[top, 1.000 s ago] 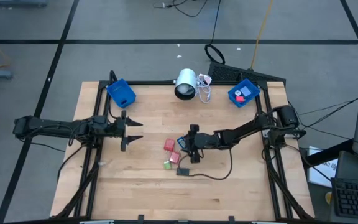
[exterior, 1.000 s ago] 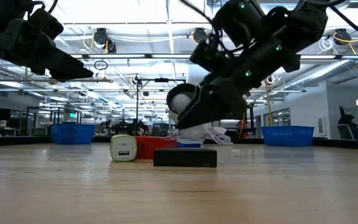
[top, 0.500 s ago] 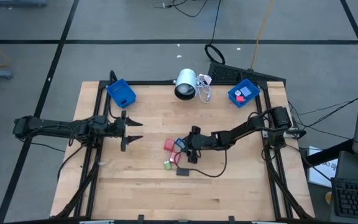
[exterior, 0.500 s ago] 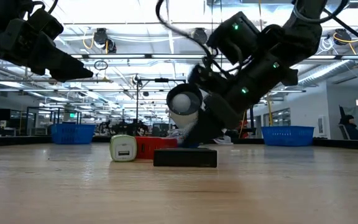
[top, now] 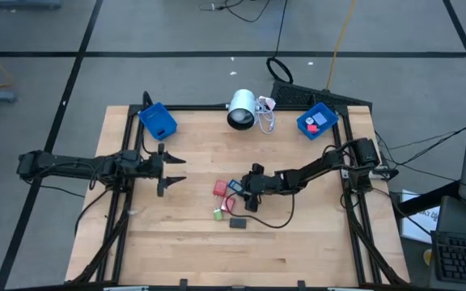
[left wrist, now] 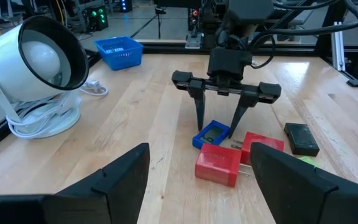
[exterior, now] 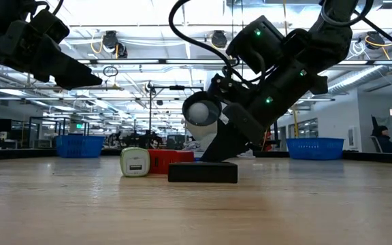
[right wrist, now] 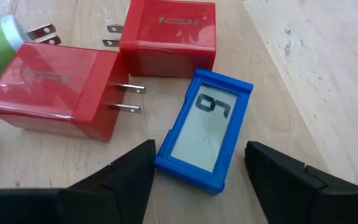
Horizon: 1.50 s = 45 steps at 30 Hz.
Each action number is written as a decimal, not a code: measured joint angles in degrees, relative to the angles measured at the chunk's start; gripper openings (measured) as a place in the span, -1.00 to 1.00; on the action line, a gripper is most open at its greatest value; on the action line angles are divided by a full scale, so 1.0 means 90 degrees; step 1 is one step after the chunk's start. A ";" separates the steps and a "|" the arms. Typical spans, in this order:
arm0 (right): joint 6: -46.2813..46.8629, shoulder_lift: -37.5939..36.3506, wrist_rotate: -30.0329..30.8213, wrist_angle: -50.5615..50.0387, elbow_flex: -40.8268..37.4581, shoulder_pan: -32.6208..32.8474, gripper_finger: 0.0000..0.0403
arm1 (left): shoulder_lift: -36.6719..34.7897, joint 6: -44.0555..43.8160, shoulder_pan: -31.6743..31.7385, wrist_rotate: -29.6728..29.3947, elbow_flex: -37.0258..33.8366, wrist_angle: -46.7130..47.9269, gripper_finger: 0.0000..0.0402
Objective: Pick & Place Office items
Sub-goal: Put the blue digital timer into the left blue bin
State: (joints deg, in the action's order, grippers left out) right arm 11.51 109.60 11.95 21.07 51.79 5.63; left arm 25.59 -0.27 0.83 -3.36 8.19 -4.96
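Table (top: 298, 242) of pale wood carries everything here, with a white lamp (top: 241, 109) at its far edge between two blue bins (top: 158, 121), one toward each far corner. The left arm waits over the left side, its left gripper (top: 171, 170) well apart from the work, jaws spread wide and holding nothing.

The right gripper (left wrist: 219, 127) is down among the office items near the table's middle. Its jaws stand open astride the blue piece (right wrist: 204, 129), one finger on each long side, not yet pinching it as far as the wrist view shows.

That blue piece is a small flat rectangular block with a pale display face, lying flat on the wood. Just beside it lie two red plug adapters (right wrist: 168, 38), metal prongs sticking out, one almost touching the blue piece's corner. A green piece (top: 217, 214) and a dark grey block (left wrist: 301, 138) lie near, a little apart.

The blue piece looks light, rigid and hard-shelled, probably smooth plastic, so it could slip or pivot if gripped off-centre. The best hold seems to be across its narrow width at mid-length, low enough to catch the side walls rather than the display face. Because it sits so thin on the table, the fingertips likely need to come almost to the wood, and the neighbouring red adapter may be nudged as the jaws close.
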 joint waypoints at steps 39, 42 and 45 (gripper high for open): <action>-0.0670 -0.3307 0.0009 -0.0641 -0.1296 -0.0381 -0.23 | 0.0015 -0.0110 0.0000 0.0005 -0.0034 -0.0827 0.35; -0.0627 -0.3670 -0.0004 0.0021 -0.1795 -0.0379 -0.20 | 0.0163 -0.0391 -0.0002 0.0252 -0.0160 -0.1782 0.33; -0.0616 -0.3932 -0.0012 0.0529 -0.2163 -0.0379 -0.20 | 0.0481 -0.0842 -0.0075 0.0758 -0.0269 -0.2706 0.31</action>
State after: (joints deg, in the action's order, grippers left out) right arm 5.97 74.22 11.84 25.84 32.32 2.22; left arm 29.92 -7.85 0.16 3.47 5.76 -29.31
